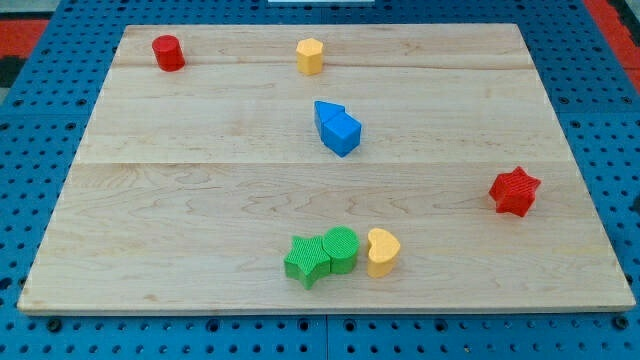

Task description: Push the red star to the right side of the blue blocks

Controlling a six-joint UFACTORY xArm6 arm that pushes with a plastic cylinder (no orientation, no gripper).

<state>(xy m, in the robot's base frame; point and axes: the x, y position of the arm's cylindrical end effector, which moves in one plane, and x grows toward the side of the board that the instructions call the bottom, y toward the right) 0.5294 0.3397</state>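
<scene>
The red star [515, 191] lies near the board's right edge, a little below mid-height. Two blue blocks touch each other near the board's middle: a blue triangular block [326, 113] behind and a blue cube [343, 133] in front. The star is far to the right of them and lower in the view. A sliver of my tip shows at the right edge of the camera view, but the rod does not.
A red cylinder [168, 52] stands at the top left. A yellow hexagonal block [310, 56] is at the top centre. A green star [307, 260], a green cylinder [340, 248] and a yellow heart [382, 250] cluster near the bottom edge. The wooden board [150, 200] rests on a blue pegboard.
</scene>
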